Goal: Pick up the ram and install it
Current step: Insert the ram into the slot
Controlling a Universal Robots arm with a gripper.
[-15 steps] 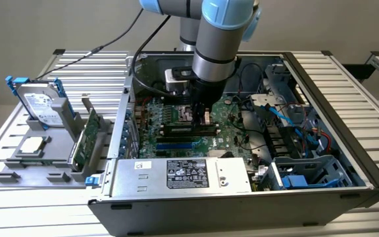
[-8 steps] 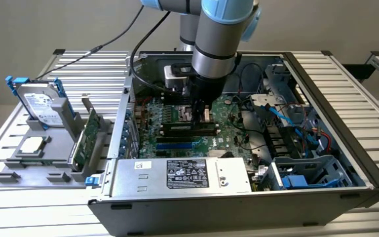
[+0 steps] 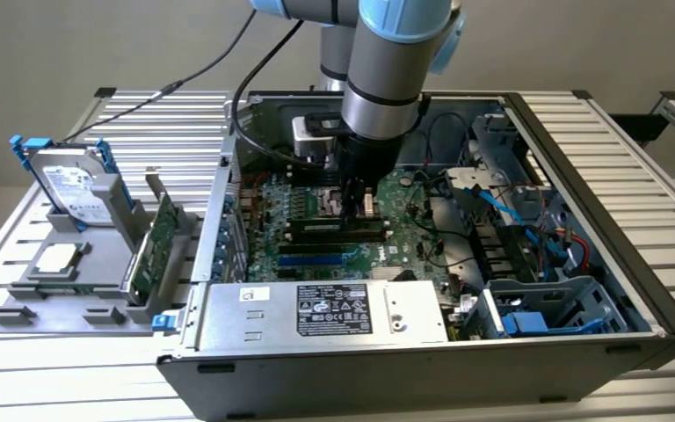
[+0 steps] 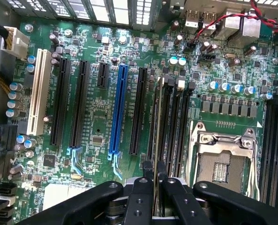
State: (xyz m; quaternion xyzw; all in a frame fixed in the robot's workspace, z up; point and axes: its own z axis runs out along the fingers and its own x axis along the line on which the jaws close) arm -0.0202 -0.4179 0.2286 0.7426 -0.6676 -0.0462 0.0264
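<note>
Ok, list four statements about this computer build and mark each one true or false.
1. The fingers are shut on the ram over the motherboard. True.
2. The hard drive lies inside the computer case. False: it stands in the grey holder outside the case.
3. A cooler covers the CPU socket. False: the socket is uncovered.
4. One long blue slot sits among black slots. True.

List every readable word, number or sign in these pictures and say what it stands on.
Nothing reads clearly.
Power supply label: print too small.
Hard drive label: blurred.
Motherboard markings: too small.
</note>
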